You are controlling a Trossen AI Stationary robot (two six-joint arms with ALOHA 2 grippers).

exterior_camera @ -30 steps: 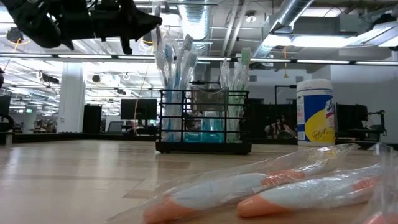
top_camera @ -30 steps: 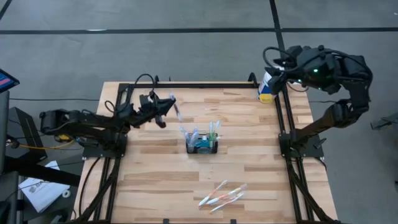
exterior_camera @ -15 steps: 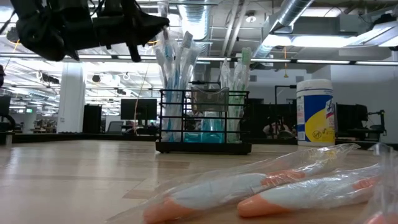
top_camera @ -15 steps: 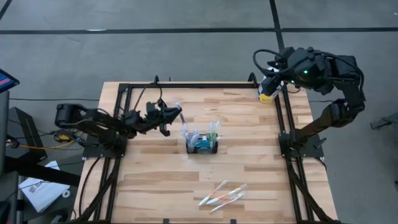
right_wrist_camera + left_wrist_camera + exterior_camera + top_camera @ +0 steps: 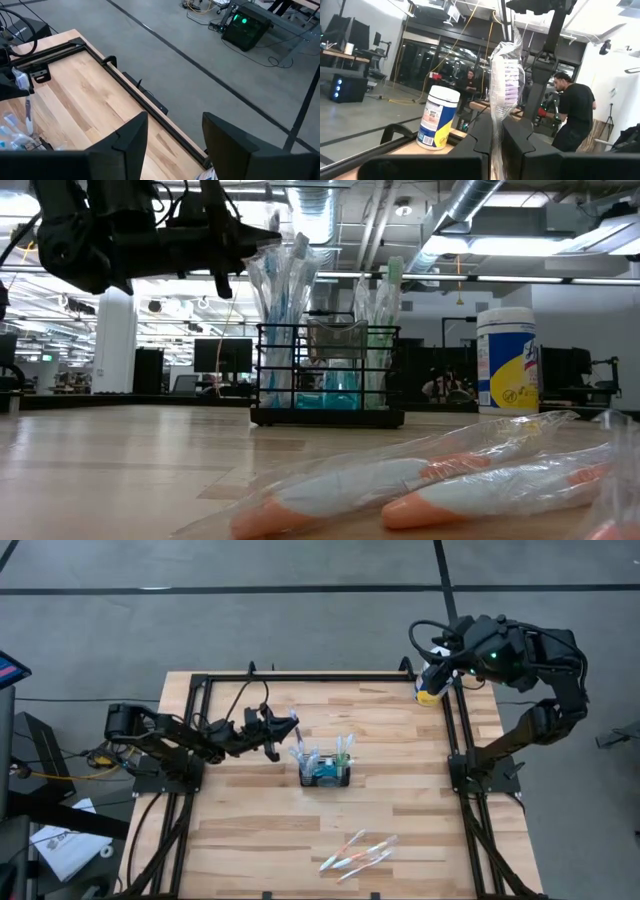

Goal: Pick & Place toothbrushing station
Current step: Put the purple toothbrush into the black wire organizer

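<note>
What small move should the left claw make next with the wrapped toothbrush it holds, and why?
Probably carry it a little farther toward the wire-mesh caddy, then lower it. The left claw is shut on a wrapped toothbrush and sits just beside and above the caddy, not yet over a compartment. The right claw waits open at the table's far corner.

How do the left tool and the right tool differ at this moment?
The left tool is shut on a wrapped toothbrush, beside the toothbrushing station; the right tool is open and holds nothing. The left tool is over the table's middle area, while the right tool is at the far right corner, above the white tub. Both are dark two-finger tools.
</note>
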